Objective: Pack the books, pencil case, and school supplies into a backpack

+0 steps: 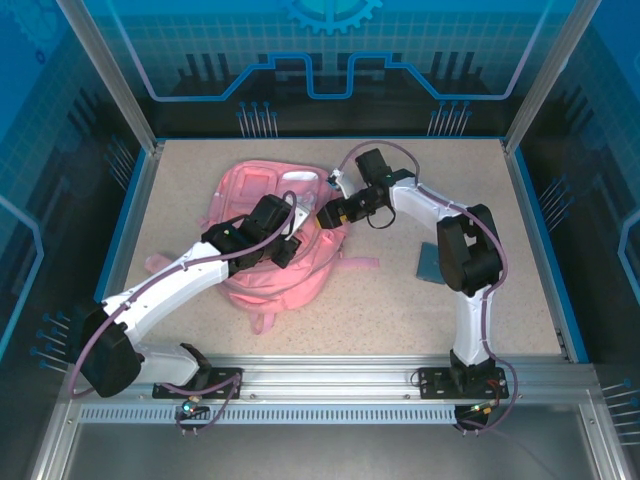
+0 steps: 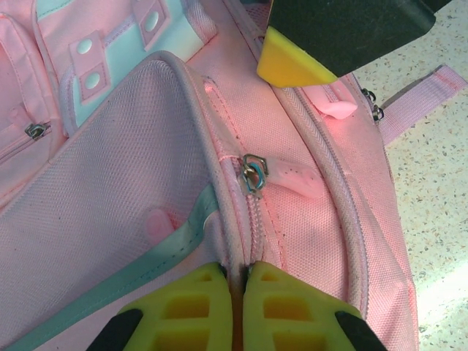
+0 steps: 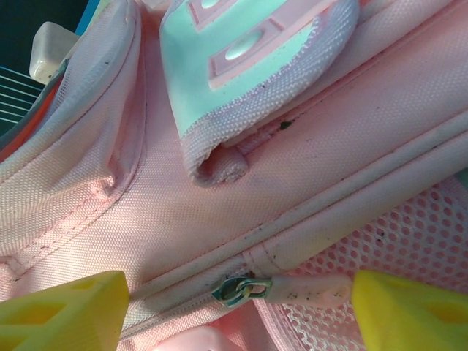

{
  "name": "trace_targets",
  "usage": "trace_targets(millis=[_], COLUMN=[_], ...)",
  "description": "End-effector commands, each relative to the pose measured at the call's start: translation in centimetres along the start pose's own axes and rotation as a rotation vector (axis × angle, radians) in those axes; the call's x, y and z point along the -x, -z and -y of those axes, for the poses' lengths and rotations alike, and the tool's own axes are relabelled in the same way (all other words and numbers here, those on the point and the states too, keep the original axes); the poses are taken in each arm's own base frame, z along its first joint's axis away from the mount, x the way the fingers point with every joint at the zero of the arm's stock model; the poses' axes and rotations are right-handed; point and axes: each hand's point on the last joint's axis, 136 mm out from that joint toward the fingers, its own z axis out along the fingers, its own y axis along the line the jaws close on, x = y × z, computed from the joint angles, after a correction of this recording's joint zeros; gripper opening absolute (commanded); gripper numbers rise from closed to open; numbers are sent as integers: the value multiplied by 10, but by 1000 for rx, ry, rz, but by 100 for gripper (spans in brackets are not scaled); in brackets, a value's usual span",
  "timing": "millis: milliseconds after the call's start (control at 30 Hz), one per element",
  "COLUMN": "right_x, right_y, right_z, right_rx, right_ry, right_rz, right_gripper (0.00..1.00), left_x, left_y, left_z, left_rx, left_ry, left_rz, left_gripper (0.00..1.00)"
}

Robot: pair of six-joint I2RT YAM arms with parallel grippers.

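Wide speckled surface [image 1: 400, 310], and the pink backpack [image 1: 258, 188] lies flat on it, left of centre, straps trailing toward the near edge. Both arms are over it right now. The bag's zip line runs under both cameras, and the wrist views do not show me whether anything sits inside. An orange edge peeks at the far left of the right wrist view, too small to name.

Left pincer [image 2: 240, 275] is pressed together, pinching the backpack's fabric right on the zip seam, a thin line of pink caught between the green pads. Just past it a front flap stands lifted, its woven lining and a teal band showing.

Right pincer [image 3: 235, 292] is spread wide, yellow fingers [image 3: 62, 314] either side of the zip track, gripping nothing. The metal zip slider [image 3: 240, 289] sits between them, its pale pink pull tab [image 3: 314, 290] pointing at the right-hand finger.

Smallest: a teal flat piece [image 1: 428, 262] lies on the surface beside the right arm, well apart from the bag.
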Motion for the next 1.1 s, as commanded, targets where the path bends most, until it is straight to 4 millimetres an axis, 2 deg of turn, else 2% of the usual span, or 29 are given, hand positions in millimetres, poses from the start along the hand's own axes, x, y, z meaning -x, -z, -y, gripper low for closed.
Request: trace_targets(millis=[0,267,400,567,733,967,1067], right_x=[5,7,0,-9,-14,-18,-18], right_y=[-2,-4,2,14,18,17,15], right_z=[3,-4,-15,-25,-24,-20,-15], right_rx=[8,65,91,89,63,43,19], right_ry=[14,24,33,59,67,58,54], right_rz=[0,21,17,18,10,-2,-9], right_gripper=[86,85,74,55,39,32,34], left_x=[37,35,35,35,36,36,37], left_y=[18,15,13,10,10,10,11], left_z=[5,6,5,3,3,4,4], left_rx=[-37,-38,-31,-21,-19,-25,-27], left_ry=[-1,4,11,7,2,5,8], left_rz=[165,161,155,148,145,147,150], left_gripper=[1,0,0,0,0,0,0])
